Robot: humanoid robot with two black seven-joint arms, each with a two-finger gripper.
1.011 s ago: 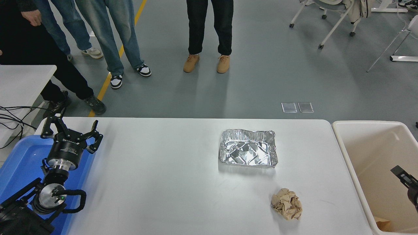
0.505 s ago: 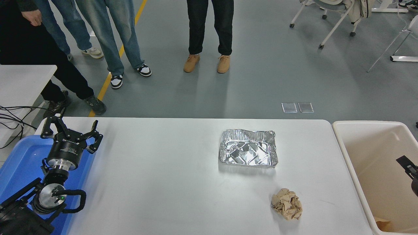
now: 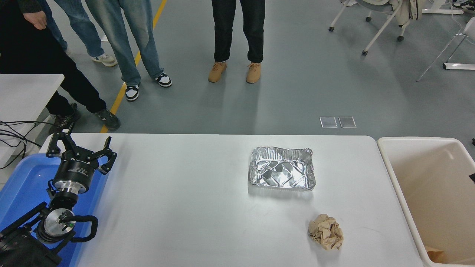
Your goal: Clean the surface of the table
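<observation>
Nearest the camera, at the lower left, the left gripper sits parked over a blue bin, its fingers spread wide and holding nothing. The white counter fills the middle of the view, running from the blue bin across to a beige bin at the right. On its near right part lies a crumpled ball of brown paper; a little farther back sits an empty, dented foil tray. Both lie well apart from the left gripper's fingers. A second ago the right arm's black tip showed over the beige bin; it has since drawn back, leaving only a dark sliver at the right edge, so whether its fingers are open cannot be told. A brown scrap lies in the beige bin, suggesting one piece is already cleared, with paper ball and tray still to go. Beyond the counter, several people's legs stand on grey floor.
</observation>
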